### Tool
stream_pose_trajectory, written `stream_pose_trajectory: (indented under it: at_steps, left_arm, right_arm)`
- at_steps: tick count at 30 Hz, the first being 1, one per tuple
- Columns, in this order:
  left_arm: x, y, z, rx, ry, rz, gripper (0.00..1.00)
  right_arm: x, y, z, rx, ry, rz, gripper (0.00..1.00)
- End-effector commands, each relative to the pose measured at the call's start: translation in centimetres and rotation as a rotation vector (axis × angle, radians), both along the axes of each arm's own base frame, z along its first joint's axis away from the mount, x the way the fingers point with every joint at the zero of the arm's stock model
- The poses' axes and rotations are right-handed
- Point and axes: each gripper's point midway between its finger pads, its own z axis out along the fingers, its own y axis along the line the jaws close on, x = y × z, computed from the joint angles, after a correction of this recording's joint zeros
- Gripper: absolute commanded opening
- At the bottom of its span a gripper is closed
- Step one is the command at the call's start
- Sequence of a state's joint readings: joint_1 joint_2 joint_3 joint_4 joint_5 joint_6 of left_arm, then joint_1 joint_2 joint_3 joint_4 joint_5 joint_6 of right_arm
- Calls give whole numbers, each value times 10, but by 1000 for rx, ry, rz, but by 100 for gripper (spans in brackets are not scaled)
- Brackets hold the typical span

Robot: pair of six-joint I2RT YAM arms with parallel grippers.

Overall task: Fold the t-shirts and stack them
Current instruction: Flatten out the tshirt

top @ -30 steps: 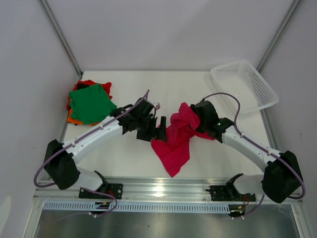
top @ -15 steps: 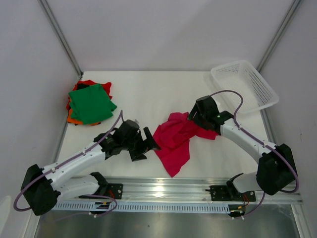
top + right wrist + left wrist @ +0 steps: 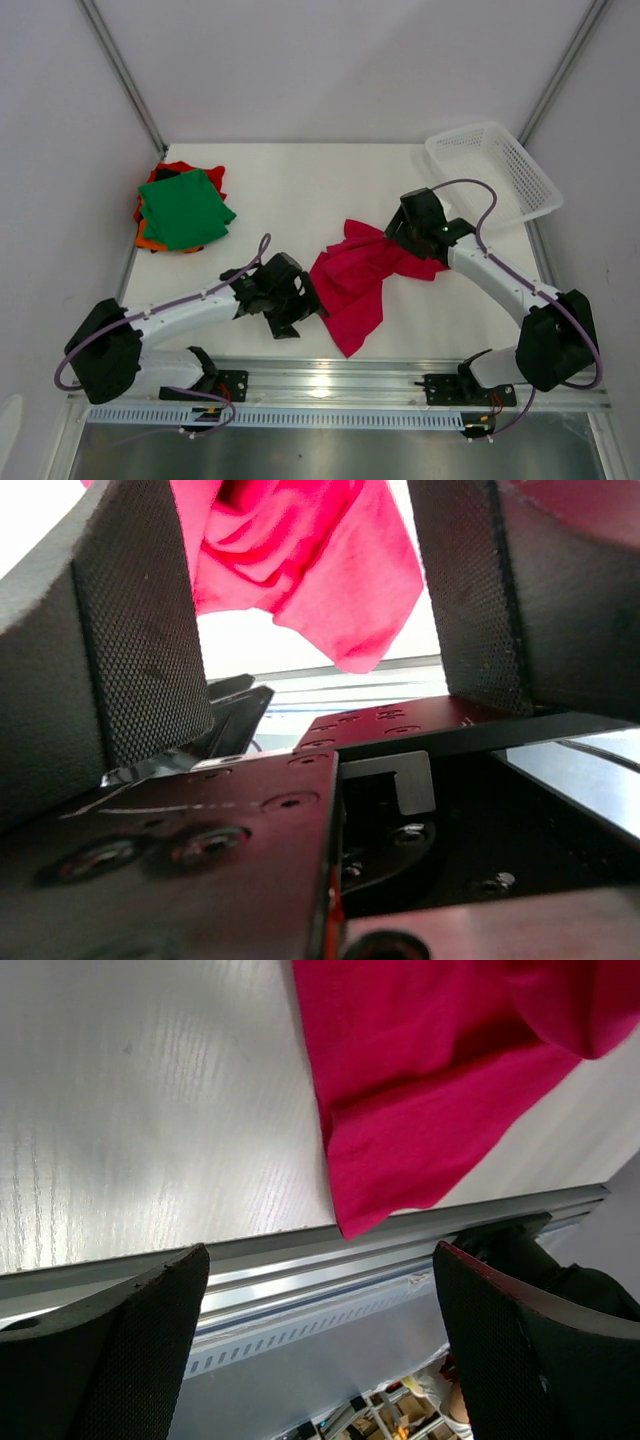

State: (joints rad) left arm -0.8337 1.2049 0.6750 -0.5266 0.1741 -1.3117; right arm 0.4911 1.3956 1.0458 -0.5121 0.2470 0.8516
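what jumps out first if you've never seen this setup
The crumpled crimson t-shirt in the middle of the table strikes first, with the left gripper and the right gripper open on either side of it. Then the folded pile topped by a green shirt, far left, and the white basket, far right.

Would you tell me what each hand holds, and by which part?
Nothing: the left hand and right hand stand open; the crimson t-shirt lies on the table.

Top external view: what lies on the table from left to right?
Folded stack of t-shirts with a green one on top → left gripper → crumpled crimson-red cloth t-shirt → white plastic mesh basket.
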Motion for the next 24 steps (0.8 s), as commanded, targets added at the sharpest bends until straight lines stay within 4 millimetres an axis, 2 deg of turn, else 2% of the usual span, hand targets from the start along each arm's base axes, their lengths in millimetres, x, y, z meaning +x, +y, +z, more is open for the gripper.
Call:
stream_pose_trajectory:
  at_steps: [1,4,5,7,9,10,12,20,24]
  left_arm:
    - [8,-17,2,11,17,2,94]
    - [9,-30,-11,26,33,-52,94]
    - [15,-42,-3,6,8,-84,94]
    - [20,-57,-8,18,16,-121,94]
    - [28,-74,0,0,-16,-167,94]
    - [25,-77,-8,15,5,-187,94]
    - [27,-85,-4,3,-2,-204,94]
    - [29,-92,-5,-9,4,-207,93]
    - [29,-86,-1,17,-12,-239,93]
  right_arm:
    - [-1,-17,15,-7,-23,-35,69]
    - [0,-27,20,3,-29,-67,69]
    - [0,-28,21,6,-33,-71,69]
    - [-1,-30,24,11,-37,-74,69]
    - [-2,-31,24,9,-38,-78,69]
    - [-3,-32,25,11,-39,-77,68]
    - [-4,-34,25,13,-39,-84,68]
    - [-12,-46,22,12,-37,-104,68]
    - [-15,-55,20,16,-29,-125,68]
